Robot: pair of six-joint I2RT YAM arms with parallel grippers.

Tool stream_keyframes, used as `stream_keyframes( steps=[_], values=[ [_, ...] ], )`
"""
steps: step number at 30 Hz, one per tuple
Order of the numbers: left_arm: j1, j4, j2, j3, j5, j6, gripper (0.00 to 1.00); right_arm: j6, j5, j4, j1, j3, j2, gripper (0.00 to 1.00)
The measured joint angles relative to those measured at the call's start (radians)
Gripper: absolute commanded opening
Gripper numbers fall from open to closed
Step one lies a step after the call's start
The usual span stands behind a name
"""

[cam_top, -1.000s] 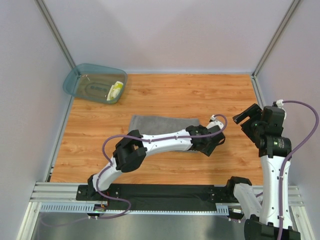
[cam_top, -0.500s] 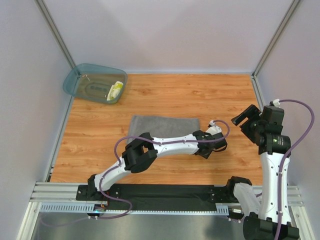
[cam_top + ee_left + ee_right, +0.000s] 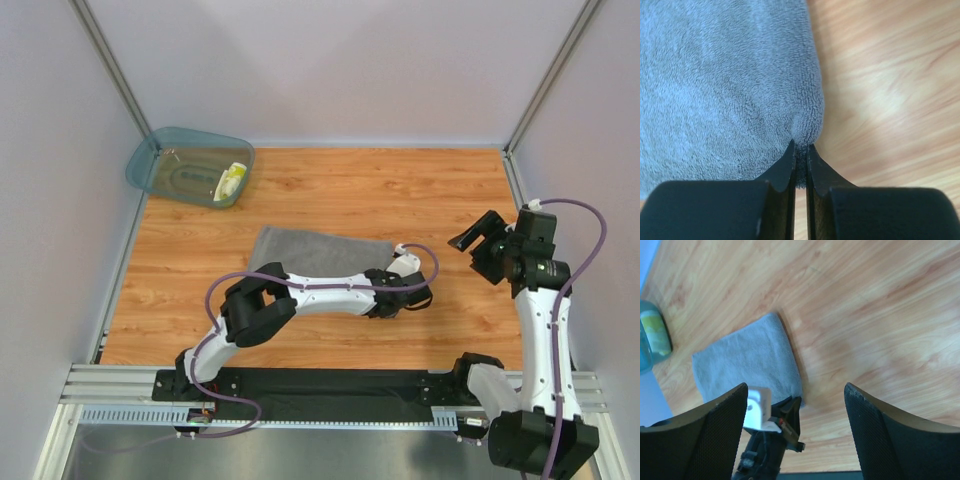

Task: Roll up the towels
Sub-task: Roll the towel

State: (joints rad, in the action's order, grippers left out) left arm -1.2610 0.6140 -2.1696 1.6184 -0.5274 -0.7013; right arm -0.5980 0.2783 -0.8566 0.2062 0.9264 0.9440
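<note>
Fingers (image 3: 784,172) of left gripper (image 3: 800,150) pinch right near corner of large grey terry towel (image 3: 725,75), lying flat, unrolled. Right gripper (image 3: 478,232) wide, empty. Small yellow-and-white patterned cloth (image 3: 231,181) sits in translucent teal plastic tub (image 3: 150,160). Only small cloth rolled so far.

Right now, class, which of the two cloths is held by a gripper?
The large grey towel: the left gripper pinches its corner. The small yellow-and-white cloth lies untouched in the teal tub.

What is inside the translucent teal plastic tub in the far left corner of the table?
A small yellow-and-white patterned cloth lies against the right wall of the translucent teal plastic tub. Nothing else shows in it. What lies under the cloth is hidden.
</note>
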Motion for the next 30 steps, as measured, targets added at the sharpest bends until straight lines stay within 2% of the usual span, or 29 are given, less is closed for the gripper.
stream_keyframes(
  steps=[7, 14, 19, 25, 28, 30],
  values=[
    [0.006, -0.083, 0.148, -0.219, 0.05, -0.058, 0.01, -0.071, 0.183, 0.182, -0.041, -0.19, 0.261, 0.83],
    [0.008, -0.139, 0.227, -0.325, 0.094, -0.105, 0.0, -0.108, 0.301, 0.343, -0.19, -0.198, 0.434, 0.84],
    [0.008, -0.159, 0.282, -0.385, 0.12, -0.129, 0.0, -0.127, 0.308, 0.431, -0.265, -0.198, 0.533, 0.83],
    [0.008, -0.168, 0.319, -0.407, 0.141, -0.147, 0.0, -0.153, 0.303, 0.498, -0.375, -0.179, 0.646, 0.8],
    [0.008, -0.17, 0.345, -0.431, 0.148, -0.159, 0.0, -0.163, 0.297, 0.524, -0.413, -0.149, 0.681, 0.73],
    [0.008, -0.17, 0.365, -0.446, 0.153, -0.168, 0.0, -0.167, 0.292, 0.547, -0.43, -0.14, 0.701, 0.63]
  ],
)
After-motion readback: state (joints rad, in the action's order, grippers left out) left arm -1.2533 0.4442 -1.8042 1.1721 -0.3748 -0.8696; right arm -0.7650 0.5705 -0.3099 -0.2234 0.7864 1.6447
